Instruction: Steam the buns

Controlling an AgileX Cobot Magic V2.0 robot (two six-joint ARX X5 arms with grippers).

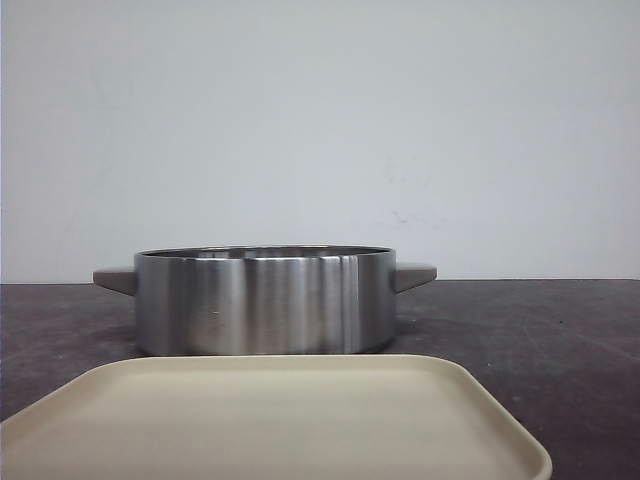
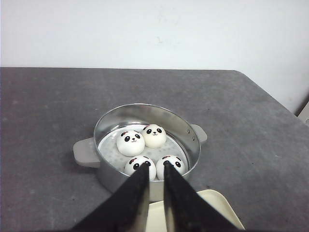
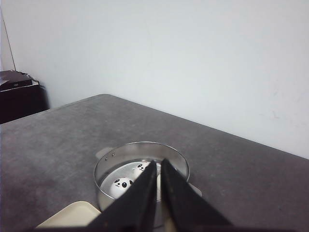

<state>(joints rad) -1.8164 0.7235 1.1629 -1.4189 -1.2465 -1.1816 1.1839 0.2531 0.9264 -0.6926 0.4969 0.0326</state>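
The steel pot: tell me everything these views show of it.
The steel pot is a shallow, round, brushed-metal pan with straight walls, no lid, and two grey lug handles on opposite sides. It stands upright on the dark grey table, just behind the cream tray. Inside, four panda buns sit clustered on its pale floor. Neither gripper touches it.

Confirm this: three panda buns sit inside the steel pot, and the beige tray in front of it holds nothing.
Not quite. The left wrist view shows four buns inside the steel pot, not three. The rest stands: the beige tray in front of the pot holds nothing, as the front view shows.
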